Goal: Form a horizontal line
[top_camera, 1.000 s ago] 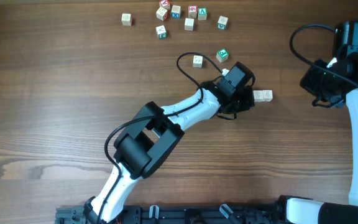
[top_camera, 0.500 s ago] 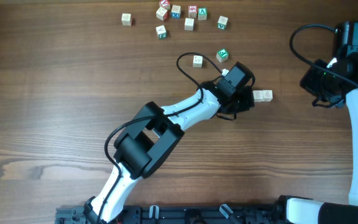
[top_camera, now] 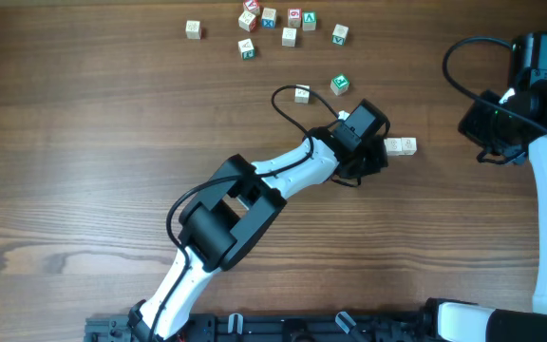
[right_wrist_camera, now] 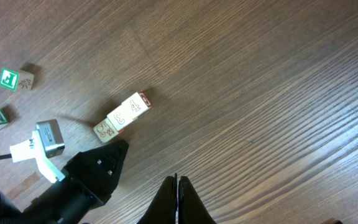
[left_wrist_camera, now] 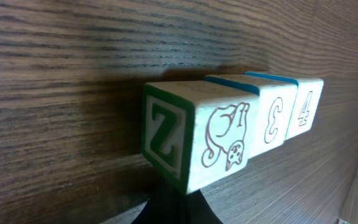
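**Overhead.** We find the left gripper (top_camera: 378, 154) over mid-worktop (top_camera: 84, 142). The line of cubes (top_camera: 403, 145) lies just beyond its tip, and its near end is hidden beneath the gripper. Loose cubes (top_camera: 289, 36) sit well apart from it.

**Left wrist.** The line stands directly ahead of the gripper, three cubes touching side by side. The Z cube (left_wrist_camera: 166, 140) is nearest, then one marked 3, then 4. The jaws are closed together and hold nothing. We cannot confirm contact with the nearest cube.

**Right wrist.** The right gripper (right_wrist_camera: 177, 186) is closed and empty, over bare worktop. The line lies well ahead of it, with the left gripper's tip just beside one end.
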Controlling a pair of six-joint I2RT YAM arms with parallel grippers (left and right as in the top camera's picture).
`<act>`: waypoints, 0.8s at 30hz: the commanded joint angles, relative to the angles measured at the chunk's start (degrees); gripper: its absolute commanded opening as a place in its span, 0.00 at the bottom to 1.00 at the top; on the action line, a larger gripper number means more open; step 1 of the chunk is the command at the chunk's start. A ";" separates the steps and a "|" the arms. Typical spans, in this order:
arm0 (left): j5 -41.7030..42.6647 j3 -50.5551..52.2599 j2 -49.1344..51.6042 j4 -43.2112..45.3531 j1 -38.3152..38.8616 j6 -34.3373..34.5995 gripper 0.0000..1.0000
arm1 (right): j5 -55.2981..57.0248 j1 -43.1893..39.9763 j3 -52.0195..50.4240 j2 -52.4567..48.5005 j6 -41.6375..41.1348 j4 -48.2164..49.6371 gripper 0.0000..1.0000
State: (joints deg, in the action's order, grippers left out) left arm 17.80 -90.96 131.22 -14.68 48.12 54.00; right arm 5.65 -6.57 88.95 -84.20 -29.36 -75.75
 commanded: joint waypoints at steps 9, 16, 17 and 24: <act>-1.01 0.11 0.96 1.27 -0.13 0.66 0.04 | 1.20 -0.04 -0.42 0.04 -0.70 0.07 0.04; -1.22 0.11 0.96 1.49 -0.39 0.68 0.04 | 1.20 -0.04 -0.42 0.04 -0.68 0.04 0.05; -1.22 0.11 0.96 1.53 -0.39 0.68 0.04 | 1.20 -0.04 -0.42 0.04 -0.72 0.04 0.05; -1.84 0.11 0.96 1.68 -0.39 0.70 0.04 | 1.20 -0.04 -0.42 0.04 -0.70 0.07 0.04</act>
State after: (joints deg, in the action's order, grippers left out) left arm 17.26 -90.96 131.26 -13.19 48.01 54.19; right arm 5.65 -6.57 88.95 -84.23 -29.36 -75.75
